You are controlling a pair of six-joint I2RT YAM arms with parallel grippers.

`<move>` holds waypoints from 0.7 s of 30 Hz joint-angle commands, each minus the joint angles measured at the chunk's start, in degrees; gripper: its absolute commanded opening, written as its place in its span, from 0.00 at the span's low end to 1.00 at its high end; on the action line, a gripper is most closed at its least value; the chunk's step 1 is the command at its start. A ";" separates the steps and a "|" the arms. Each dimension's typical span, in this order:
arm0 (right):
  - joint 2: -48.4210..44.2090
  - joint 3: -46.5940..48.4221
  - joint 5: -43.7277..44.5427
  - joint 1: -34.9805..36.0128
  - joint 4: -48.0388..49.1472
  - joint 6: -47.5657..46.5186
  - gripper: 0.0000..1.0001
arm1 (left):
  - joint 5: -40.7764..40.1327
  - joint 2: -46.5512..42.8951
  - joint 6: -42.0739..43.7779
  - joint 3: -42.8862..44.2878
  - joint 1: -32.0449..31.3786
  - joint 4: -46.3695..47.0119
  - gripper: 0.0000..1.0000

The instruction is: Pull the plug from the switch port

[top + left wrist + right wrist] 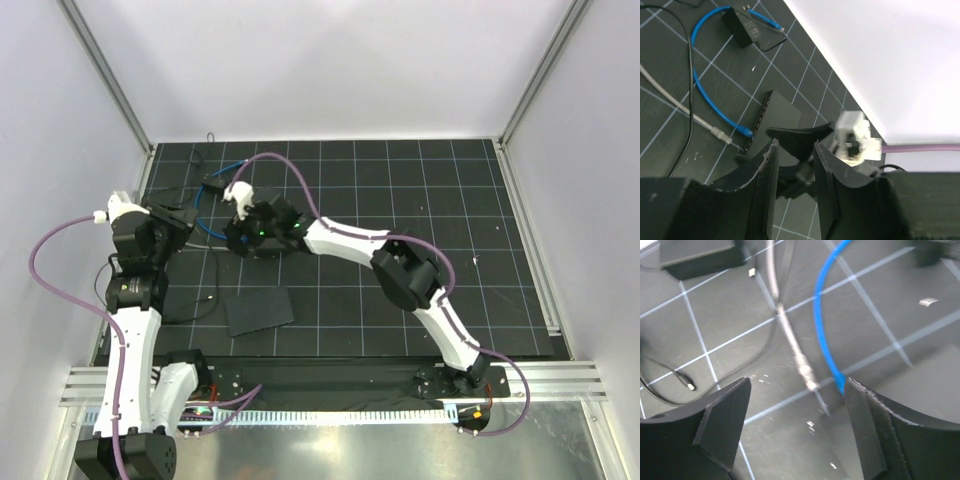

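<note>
The switch (782, 112) is a compact black box with ports (756, 126) along its narrow edge. A bright-blue cable (702, 90) loops down to that edge, where the plug (746, 132) sits in a port. My right gripper (240, 235) hovers over the switch, open wide (797, 385). The blue cable (822, 325) ends beside its right finger (865, 410), and the plug itself is hidden there. My left gripper (795, 145) stands to the left of the switch (185, 218), open with nothing between its fingers.
A grey cable's loose plug (720, 134) lies beside the blue one (807, 375). The blue cable's far end lies loose past a small black adapter. A thin black wire (687, 100) ends in a barrel jack (687, 385). A flat black slab (258, 310) lies nearer.
</note>
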 commanded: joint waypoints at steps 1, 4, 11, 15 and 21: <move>4.01 6.94 0.61 1.05 -7.70 -4.03 0.82 | -0.47 -1.33 2.10 -0.36 -0.04 -3.01 0.38; 6.38 9.75 0.35 1.49 -9.11 -3.94 0.77 | 0.23 -2.47 2.19 -0.79 -0.04 -3.80 0.38; 11.83 17.82 0.52 2.90 -13.42 -5.17 0.66 | 1.72 -2.47 2.36 -1.85 -0.04 -3.72 0.38; 14.03 20.65 2.63 3.95 -15.00 -6.40 0.64 | 2.25 -2.56 2.37 -2.11 -0.04 -3.72 0.38; 15.70 22.68 3.60 4.48 -16.15 -7.19 0.64 | 1.99 -2.82 2.80 -2.47 -0.04 -4.07 0.39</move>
